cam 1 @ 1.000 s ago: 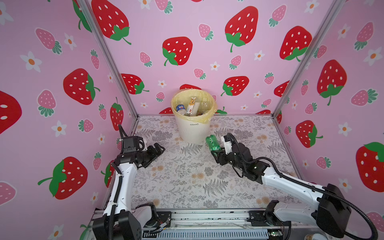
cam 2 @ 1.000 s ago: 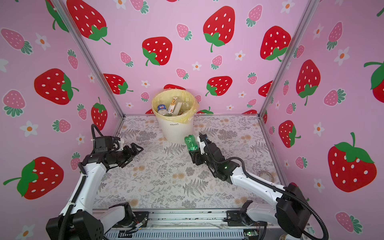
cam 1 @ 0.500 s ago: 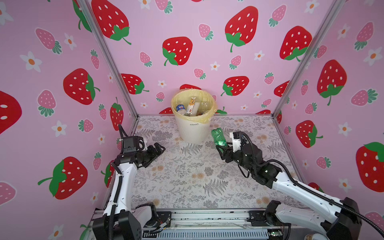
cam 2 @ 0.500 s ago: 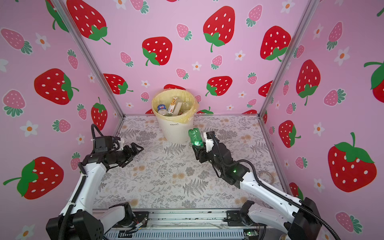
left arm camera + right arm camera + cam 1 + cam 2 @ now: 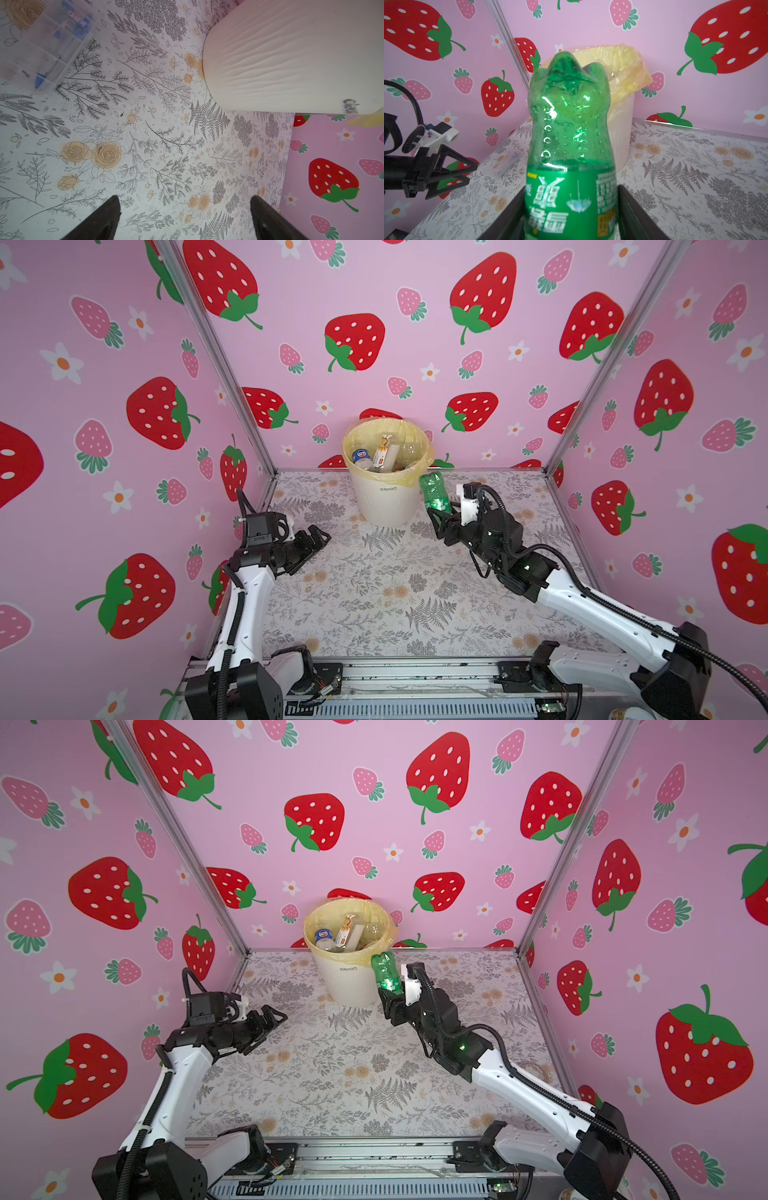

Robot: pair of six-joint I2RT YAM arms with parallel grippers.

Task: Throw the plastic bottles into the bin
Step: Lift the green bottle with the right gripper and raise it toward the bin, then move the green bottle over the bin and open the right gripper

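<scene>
Your right fingers [image 5: 631, 209] are clamped on the labelled waist of a dimpled green bottle [image 5: 434, 493], lobed base up, raised just beside the ribbed white bin [image 5: 386, 508], by the draped edge of its crinkled yellow liner [image 5: 409, 479]. More bottles [image 5: 384, 452] lie inside. Your left fingers [image 5: 104, 218] stand wide apart, empty, over the floral desk [image 5: 374, 593]. A clear plastic pack [image 5: 47, 41] lies nearby.

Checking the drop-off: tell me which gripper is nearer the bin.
Right. The right gripper, shut on the green bottle, is close beside the bin. The left gripper hangs open, farther off to the bin's front left.
</scene>
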